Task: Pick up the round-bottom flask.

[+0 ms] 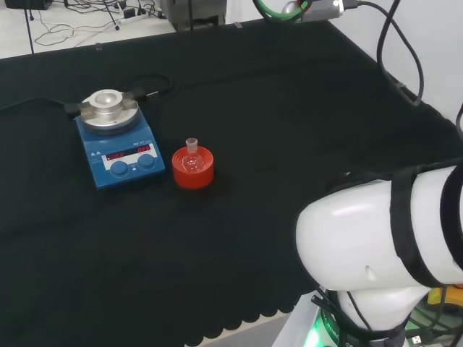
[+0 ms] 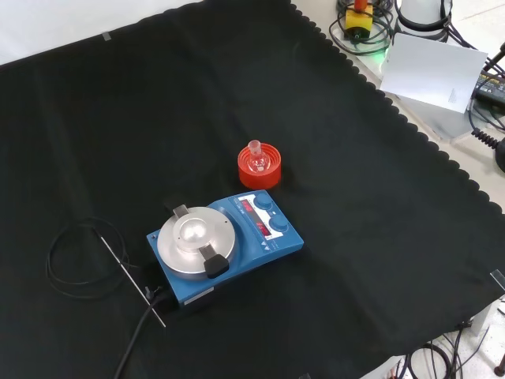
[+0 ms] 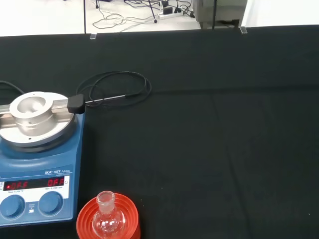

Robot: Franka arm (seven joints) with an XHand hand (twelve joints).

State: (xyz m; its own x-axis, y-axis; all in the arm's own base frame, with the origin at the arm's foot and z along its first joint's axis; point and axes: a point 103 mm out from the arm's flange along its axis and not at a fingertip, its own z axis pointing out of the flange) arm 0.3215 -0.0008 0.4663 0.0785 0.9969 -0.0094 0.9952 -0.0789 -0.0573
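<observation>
A small clear round-bottom flask [image 1: 192, 157] stands upright on a red ribbed ring stand [image 1: 193, 168], just right of the blue stirrer in the head view. The front view has the flask [image 2: 256, 158] on its red stand [image 2: 259, 168] above the stirrer. Seen from the wrist, the flask [image 3: 106, 219] sits close in its red stand [image 3: 107, 221], neck up. Nothing touches the flask.
A blue magnetic stirrer [image 1: 119, 148] with a round metal top plate [image 2: 195, 239] stands beside the stand. A thin probe and coiled black cable [image 2: 79, 257] lie on the black cloth [image 2: 379, 197] next to it. The arm's white link [image 1: 383, 231] fills the head view's lower right.
</observation>
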